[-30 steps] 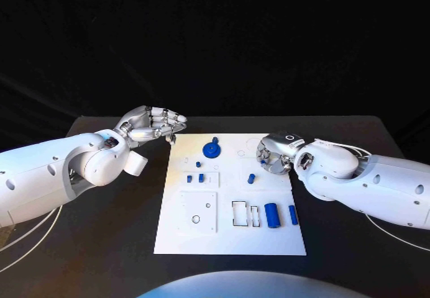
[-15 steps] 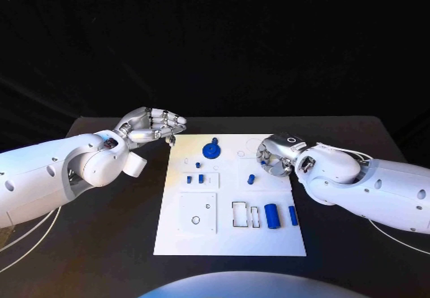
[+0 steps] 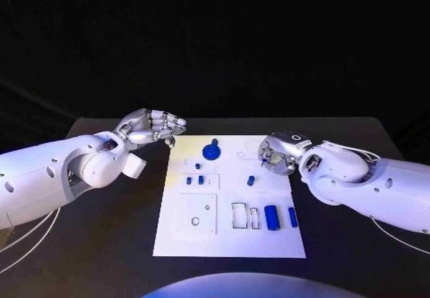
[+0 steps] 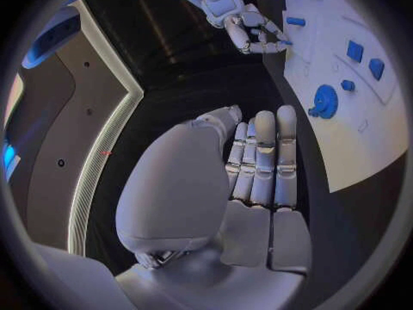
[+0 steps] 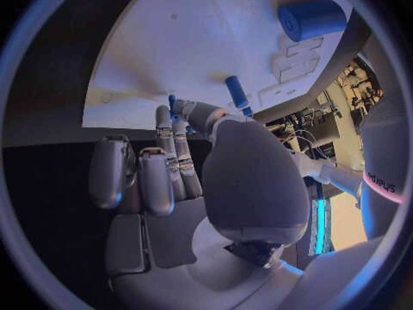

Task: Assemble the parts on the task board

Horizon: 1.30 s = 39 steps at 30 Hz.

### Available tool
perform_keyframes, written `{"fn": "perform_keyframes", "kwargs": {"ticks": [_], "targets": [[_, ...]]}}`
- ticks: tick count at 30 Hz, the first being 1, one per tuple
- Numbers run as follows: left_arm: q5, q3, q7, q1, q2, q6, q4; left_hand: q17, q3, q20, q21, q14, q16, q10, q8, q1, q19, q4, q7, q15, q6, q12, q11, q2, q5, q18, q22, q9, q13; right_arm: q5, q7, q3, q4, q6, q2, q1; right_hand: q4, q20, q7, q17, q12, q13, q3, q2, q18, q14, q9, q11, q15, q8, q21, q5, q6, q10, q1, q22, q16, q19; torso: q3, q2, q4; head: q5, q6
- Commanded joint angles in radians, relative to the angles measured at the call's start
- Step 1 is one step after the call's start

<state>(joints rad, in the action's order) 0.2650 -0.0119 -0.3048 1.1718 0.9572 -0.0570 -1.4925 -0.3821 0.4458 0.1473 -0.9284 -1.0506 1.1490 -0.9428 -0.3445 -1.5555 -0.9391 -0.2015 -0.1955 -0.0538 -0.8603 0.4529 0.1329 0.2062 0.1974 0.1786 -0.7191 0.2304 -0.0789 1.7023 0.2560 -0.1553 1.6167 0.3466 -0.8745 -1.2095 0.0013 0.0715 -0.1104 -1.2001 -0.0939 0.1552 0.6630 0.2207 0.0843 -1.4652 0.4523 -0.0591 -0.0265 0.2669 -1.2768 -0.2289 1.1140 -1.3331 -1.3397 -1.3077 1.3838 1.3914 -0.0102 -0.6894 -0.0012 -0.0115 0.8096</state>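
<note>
My right hand (image 3: 279,153) hovers with fingers curled, holding the small blue peg, over the task board (image 3: 229,239) at two o'clock; I'd keep a steady grip on the peg (image 3: 251,180); left hand (image 3: 150,127) rests partly open.

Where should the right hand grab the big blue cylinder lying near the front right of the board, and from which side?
Probably around the middle of the big blue cylinder, from above, fingers closing across its round sides. It lies flat on the task board, with a thin blue rod and a white frame close beside it, so a side approach looks cramped. The right hand is nearest.
</note>
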Motion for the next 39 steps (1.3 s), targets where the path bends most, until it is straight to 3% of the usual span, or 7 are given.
{"fn": "perform_keyframes", "kwargs": {"ticks": [1,9,17,20,28,32,39], "targets": [[0.003,0.001,-0.001,0.001,-0.002,0.02,0.001,-0.001,0.006,0.0,-0.005,0.006,0.004,0.007,0.0,0.01,0.009,-0.002,-0.001,0.0,0.004,0.001,-0.002,0.0,-0.001,0.005,-0.001,0.002,0.002,-0.033,-0.013,0.001,0.016,0.009,-0.012,-0.007,-0.004,0.001,-0.002,0.0,-0.001,0.0,0.01,-0.026,-0.013,-0.046,0.002,0.021,-0.008,0.004,-0.005,-0.007,-0.004,-0.029,-0.013,-0.073,0.004,0.007,0.0008,0.0,-0.0004,-0.002,-0.002],[0.005,0.001,0.0,0.001,-0.003,0.022,0.003,-0.001,0.008,0.001,-0.005,0.007,0.004,0.01,0.0,0.012,0.01,0.0,-0.001,0.0,0.006,0.001,-0.001,0.001,-0.001,0.005,-0.001,0.002,0.002,-0.069,-0.028,0.002,0.091,0.029,-0.023,-0.012,-0.005,0.001,-0.002,-0.001,0.0,0.001,0.012,-0.026,-0.012,-0.046,0.004,0.021,-0.008,0.005,-0.003,-0.007,-0.005,-0.029,-0.011,-0.072,0.005,0.005,-0.0024,-0.002,-0.0012,-0.012,0.001],[0.007,0.001,-0.001,0.001,-0.009,0.026,0.003,-0.001,0.009,0.001,-0.005,0.007,0.004,0.011,0.0,0.013,0.01,0.002,-0.001,-0.001,0.006,0.0,-0.001,0.001,-0.001,0.005,-0.002,0.002,0.002,-0.079,-0.05,0.002,0.171,0.061,0.006,-0.003,-0.006,0.001,-0.003,0.0,0.002,0.002,0.015,-0.026,-0.011,-0.046,0.005,0.02,-0.008,0.005,0.0,-0.007,-0.007,-0.028,-0.011,-0.071,0.005,0.003,-0.0012,-0.001,0.0007,-0.027,0.004],[0.008,0.001,-0.002,0.001,-0.012,0.026,0.004,-0.001,0.009,0.001,-0.005,0.007,0.004,0.011,0.0,0.013,0.01,0.002,-0.001,-0.001,0.006,0.0,-0.001,0.001,-0.001,0.005,-0.002,0.002,0.002,-0.074,-0.057,0.002,0.19,0.066,0.033,0.001,-0.007,0.001,-0.003,-0.001,0.003,0.003,0.016,-0.027,-0.012,-0.046,0.006,0.02,-0.008,0.005,-0.001,-0.007,-0.009,-0.027,-0.011,-0.072,0.006,0.003,-0.0023,-0.002,-0.0028,-0.039,0.004],[0.009,0.001,-0.001,0.001,-0.025,0.028,0.008,-0.001,0.011,0.002,-0.005,0.008,0.005,0.013,0.0,0.014,0.011,0.003,-0.002,-0.001,0.007,0.0,0.0,0.001,-0.001,0.005,-0.002,0.002,0.002,-0.06,-0.066,0.001,0.175,0.053,0.116,0.021,-0.007,0.001,-0.003,-0.001,0.003,0.003,0.017,-0.027,-0.011,-0.046,0.007,0.02,-0.008,0.005,0.001,-0.007,-0.009,-0.027,-0.011,-0.071,0.006,0.002,0.0017,0.002,0.0003,-0.054,0.014],[0.016,0.001,-0.001,0.001,-0.031,0.028,0.01,-0.002,0.012,0.002,-0.005,0.008,0.005,0.014,-0.001,0.014,0.011,0.004,-0.002,-0.001,0.007,0.001,0.0,0.001,-0.001,0.005,-0.002,0.002,0.002,-0.054,-0.071,-0.002,0.153,0.05,0.153,0.048,-0.008,0.001,-0.003,0.0,0.004,0.003,0.018,-0.027,-0.011,-0.046,0.008,0.02,-0.008,0.005,0.002,-0.007,-0.01,-0.027,-0.011,-0.07,0.006,0.001,0.0018,0.0,0.001,-0.053,0.016],[0.021,0.001,-0.001,0.001,-0.039,0.028,0.01,-0.002,0.013,0.002,-0.006,0.008,0.006,0.015,-0.001,0.015,0.012,0.005,-0.002,-0.002,0.008,0.001,0.0,0.002,-0.001,0.005,-0.003,0.002,0.002,-0.046,-0.071,-0.005,0.12,0.041,0.191,0.094,-0.009,0.001,-0.004,0.001,0.005,0.004,0.02,-0.027,-0.012,-0.046,0.009,0.019,-0.008,0.005,-0.003,-0.006,-0.011,-0.026,-0.011,-0.073,0.006,0.004,0.0036,0.0,-0.0005,-0.07,0.026]]}}
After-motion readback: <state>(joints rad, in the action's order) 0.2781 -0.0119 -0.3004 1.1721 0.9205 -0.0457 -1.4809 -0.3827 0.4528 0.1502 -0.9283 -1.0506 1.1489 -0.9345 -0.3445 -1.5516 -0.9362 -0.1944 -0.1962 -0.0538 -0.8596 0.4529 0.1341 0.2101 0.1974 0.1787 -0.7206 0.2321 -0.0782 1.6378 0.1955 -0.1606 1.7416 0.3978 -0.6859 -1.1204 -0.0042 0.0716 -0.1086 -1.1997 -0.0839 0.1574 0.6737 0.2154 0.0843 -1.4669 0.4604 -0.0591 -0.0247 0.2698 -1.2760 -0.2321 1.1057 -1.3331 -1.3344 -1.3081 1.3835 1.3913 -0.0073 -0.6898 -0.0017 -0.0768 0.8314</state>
